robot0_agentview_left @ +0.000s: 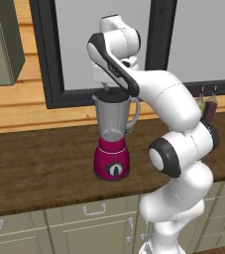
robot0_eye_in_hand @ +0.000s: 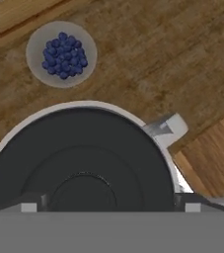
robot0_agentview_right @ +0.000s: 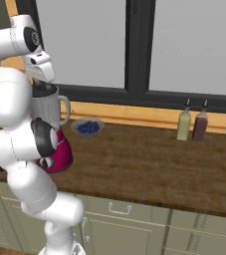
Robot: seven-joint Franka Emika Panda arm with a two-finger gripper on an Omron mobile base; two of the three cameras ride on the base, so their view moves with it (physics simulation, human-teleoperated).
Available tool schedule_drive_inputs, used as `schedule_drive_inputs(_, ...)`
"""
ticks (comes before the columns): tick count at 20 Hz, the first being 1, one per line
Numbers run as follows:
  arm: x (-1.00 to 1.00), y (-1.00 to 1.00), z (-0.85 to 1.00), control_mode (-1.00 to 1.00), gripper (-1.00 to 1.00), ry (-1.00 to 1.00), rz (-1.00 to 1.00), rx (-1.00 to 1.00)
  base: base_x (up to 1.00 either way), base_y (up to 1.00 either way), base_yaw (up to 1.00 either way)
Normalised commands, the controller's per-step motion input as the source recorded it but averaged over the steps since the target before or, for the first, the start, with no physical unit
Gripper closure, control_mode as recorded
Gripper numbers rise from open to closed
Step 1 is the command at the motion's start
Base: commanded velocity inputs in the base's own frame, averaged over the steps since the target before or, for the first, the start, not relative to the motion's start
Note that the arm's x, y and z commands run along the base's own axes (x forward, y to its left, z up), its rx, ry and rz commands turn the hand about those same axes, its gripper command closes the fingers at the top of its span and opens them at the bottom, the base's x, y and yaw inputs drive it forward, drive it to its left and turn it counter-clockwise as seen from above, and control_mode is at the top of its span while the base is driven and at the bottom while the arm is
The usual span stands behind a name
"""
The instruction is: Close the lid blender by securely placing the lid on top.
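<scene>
The white arm is bending over the blender, and the end effector is pointing straight down with jaws spread wide, gripping nothing. The lid is sitting on the jar mouth, directly under the fingertips. On the counter, a bowl of blueberries is lying at 11 o'clock from the lid, apart. Two bottles are standing close together.

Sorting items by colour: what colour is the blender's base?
Magenta-red, clearest in the left base view: blender.
</scene>
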Motion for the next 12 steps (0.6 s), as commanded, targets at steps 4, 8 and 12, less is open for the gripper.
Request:
schedule_drive_inputs(4, 0.20, 0.00, 0.15, -1.00, -1.00, 0.27, 0.10, -0.05, 0.00, 0.00, 0.00)
schedule_drive_inputs(8, 0.15, 0.00, 0.00, -1.00, -1.00, 0.24, 0.11, -0.08, 0.00, 0.00, 0.00)
schedule_drive_inputs(12, 0.05, -0.06, 0.00, -1.00, -1.00, 0.13, 0.12, -0.10, 0.00, 0.00, 0.00)
